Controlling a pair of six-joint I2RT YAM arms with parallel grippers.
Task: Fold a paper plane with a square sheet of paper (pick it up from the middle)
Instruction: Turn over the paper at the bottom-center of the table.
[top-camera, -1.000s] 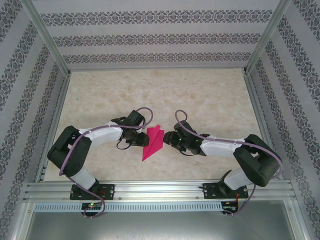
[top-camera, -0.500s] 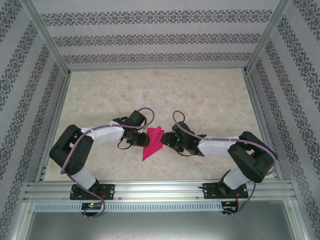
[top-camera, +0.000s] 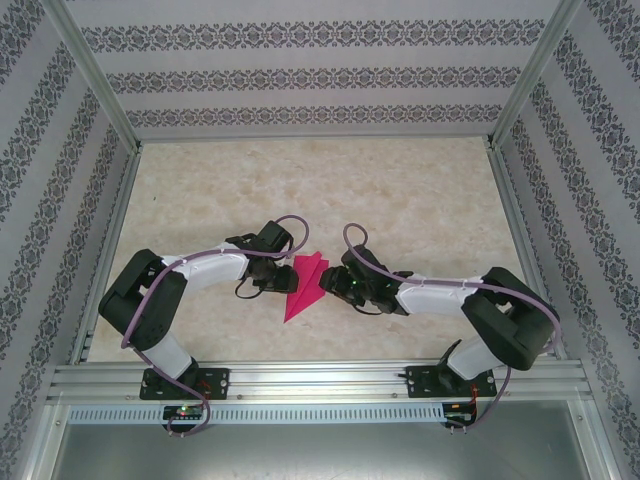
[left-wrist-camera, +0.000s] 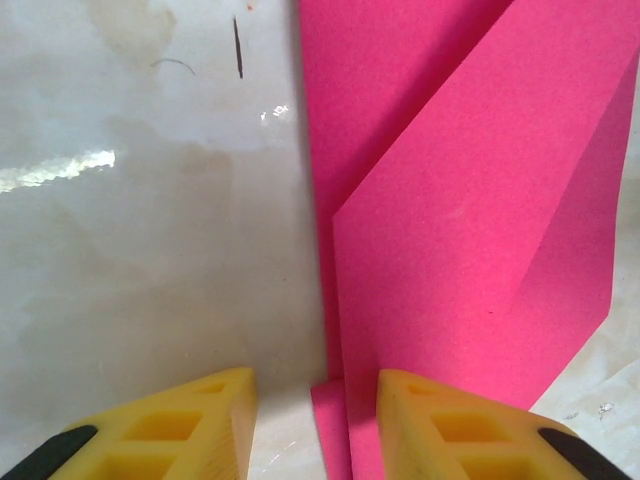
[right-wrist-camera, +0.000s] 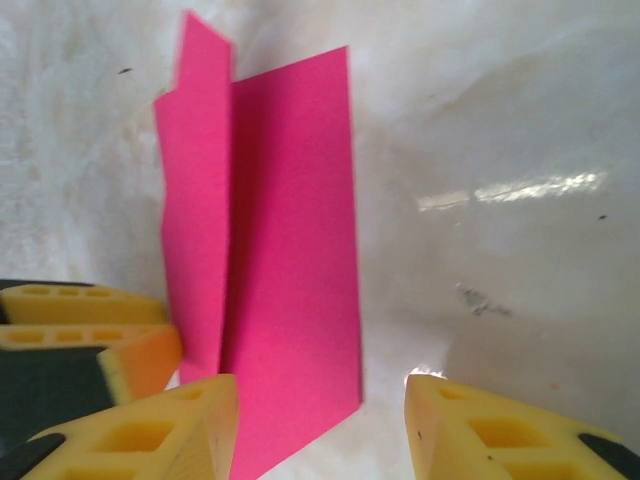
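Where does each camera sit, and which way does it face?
Top external: above, behind the bases, facing down; both arms, left end effector and right end effector flanking the folded pink paper.
Left wrist: on the left arm, facing down past its yellow fingers at the paper.
Right wrist: same on the right arm; left fingers show too.
Shared: all see the paper.

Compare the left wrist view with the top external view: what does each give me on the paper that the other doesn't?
Left wrist: close detail of the pink paper, with one folded layer overlapping another along a diagonal edge, and the left gripper open with the paper's edge running into its gap. Top external: the whole dart outline, tip toward the near edge, with the right gripper at its right side. Shared: the paper on the marbled table, left gripper at its left edge.
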